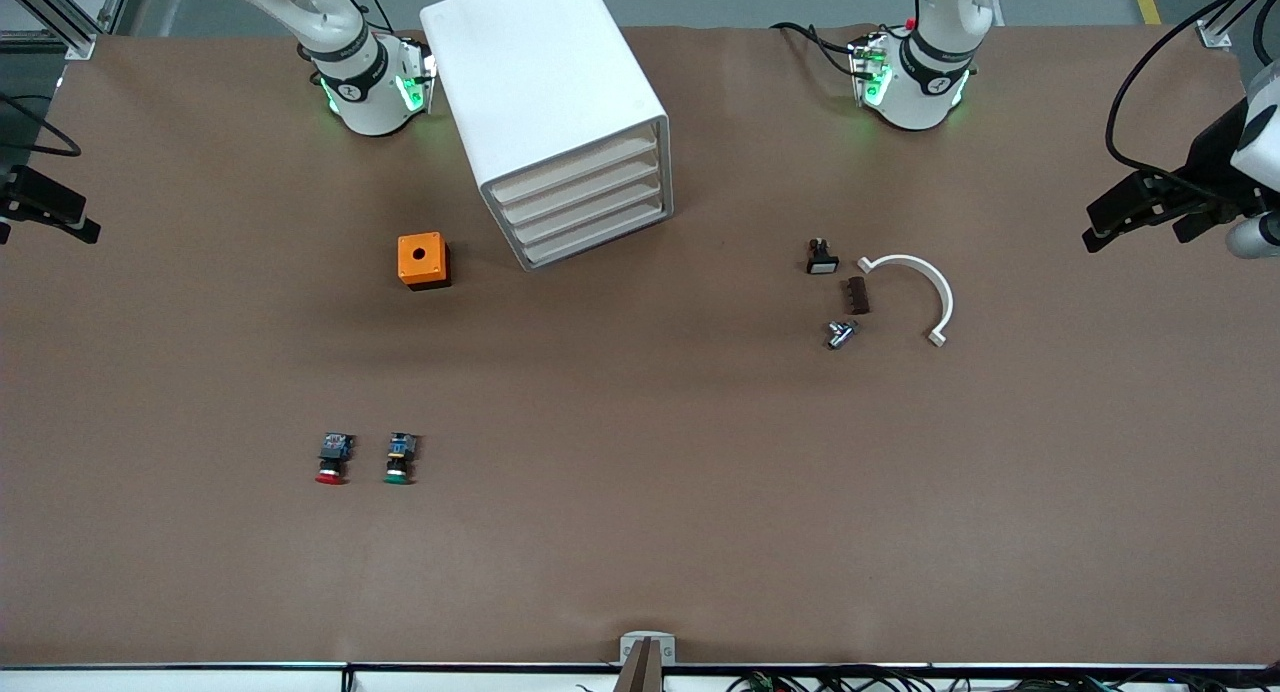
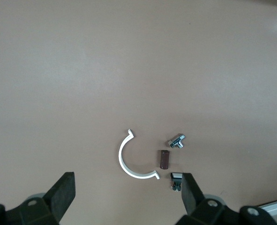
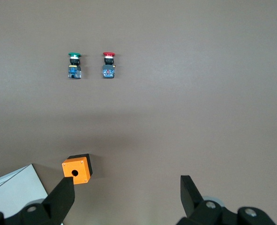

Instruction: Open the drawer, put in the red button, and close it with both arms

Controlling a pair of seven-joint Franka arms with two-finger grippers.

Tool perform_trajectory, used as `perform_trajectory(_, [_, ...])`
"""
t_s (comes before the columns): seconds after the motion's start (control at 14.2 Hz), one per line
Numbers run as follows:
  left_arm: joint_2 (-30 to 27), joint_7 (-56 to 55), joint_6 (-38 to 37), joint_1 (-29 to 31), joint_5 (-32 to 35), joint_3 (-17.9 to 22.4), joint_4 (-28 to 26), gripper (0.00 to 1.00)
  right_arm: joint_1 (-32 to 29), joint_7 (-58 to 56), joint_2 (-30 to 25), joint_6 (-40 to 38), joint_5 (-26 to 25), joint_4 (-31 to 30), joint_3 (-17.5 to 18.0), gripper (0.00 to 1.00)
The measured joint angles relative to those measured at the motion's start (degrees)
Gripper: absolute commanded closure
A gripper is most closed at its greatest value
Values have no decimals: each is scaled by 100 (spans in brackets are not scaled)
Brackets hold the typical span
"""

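Note:
The white cabinet (image 1: pixel 560 102) stands between the arm bases, and its bottom drawer (image 1: pixel 600 240) is pushed in flush with the three above. The red button (image 1: pixel 331 459) (image 3: pixel 108 64) lies on its side, much nearer the front camera, toward the right arm's end. High over the table beside the orange box hangs my right gripper (image 3: pixel 127 182), open and empty. My left gripper (image 2: pixel 129 180) is also open and empty, high over the small parts at the left arm's end. Both hands show at the edges of the front view, as do the two arm bases.
A green-capped button (image 1: pixel 399 459) (image 3: pixel 74 65) lies beside the red one. An orange box with a hole (image 1: pixel 422 260) (image 3: pixel 77 169) sits by the cabinet. At the left arm's end lie a white arc (image 1: pixel 925 292) (image 2: pixel 129 164), a brown block (image 1: pixel 857 295), a metal fitting (image 1: pixel 840 334) and a white-capped button (image 1: pixel 822 257).

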Motion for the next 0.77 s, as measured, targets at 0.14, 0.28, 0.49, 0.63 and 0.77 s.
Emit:
perform_trajectory(0.14, [2,0,0,0,0,1,0,0,0,0,0,0,-5,0,0,0])
perform_trajectory(0.28, [7,0,0,3,0,3,-1,0,0,0,0,0,-11,0,0,0])
perform_trajectory(0.49, [55,0,0,43,0,18,-2,0,0,0,0,-3,-13,0,0,0])
perform_trajectory(0.63, [131,0,-3,171,0,28,-9,0,0,0,0,-5,-14,0,0,0])
perform_trajectory(0.77, [256,7,-4,374,0,38,-17,0,0,0,0,-7,-15,0,-1,0])
